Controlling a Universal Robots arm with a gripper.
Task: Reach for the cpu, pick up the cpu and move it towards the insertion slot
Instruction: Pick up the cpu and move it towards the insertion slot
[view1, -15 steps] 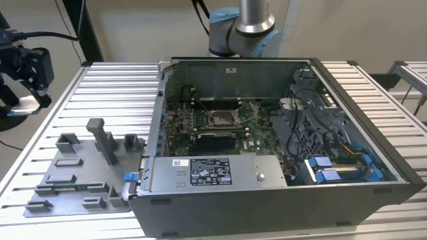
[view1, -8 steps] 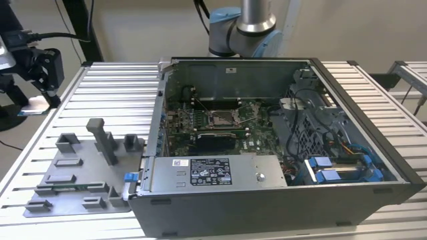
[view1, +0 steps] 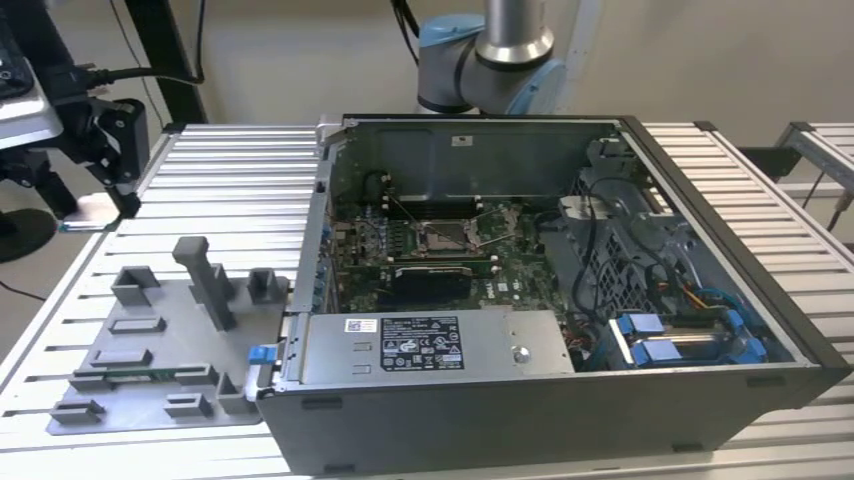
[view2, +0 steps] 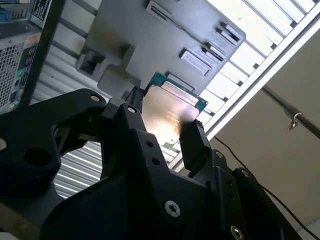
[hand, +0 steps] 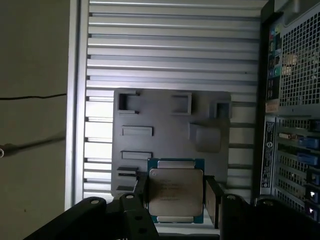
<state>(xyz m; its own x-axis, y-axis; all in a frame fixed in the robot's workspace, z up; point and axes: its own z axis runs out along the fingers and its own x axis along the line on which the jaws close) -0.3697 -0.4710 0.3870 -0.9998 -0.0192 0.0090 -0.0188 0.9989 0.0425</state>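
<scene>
At the exterior view's left the gripper hangs over the slatted table, fingers clamped on the cpu above the grey fixture plate, well apart from the insertion slot inside the open computer case further right.

Robotics lab or test cell, not a home or office. In the exterior view a ribbed aluminium bench spans the frame, with a robot arm base at top centre. An open desktop PC case sits centre-right, its motherboard and insertion slot exposed. A grey fixture plate with blocks is lower left. A black rig frame with cables is upper left. A bare beige wall runs along the top.
</scene>
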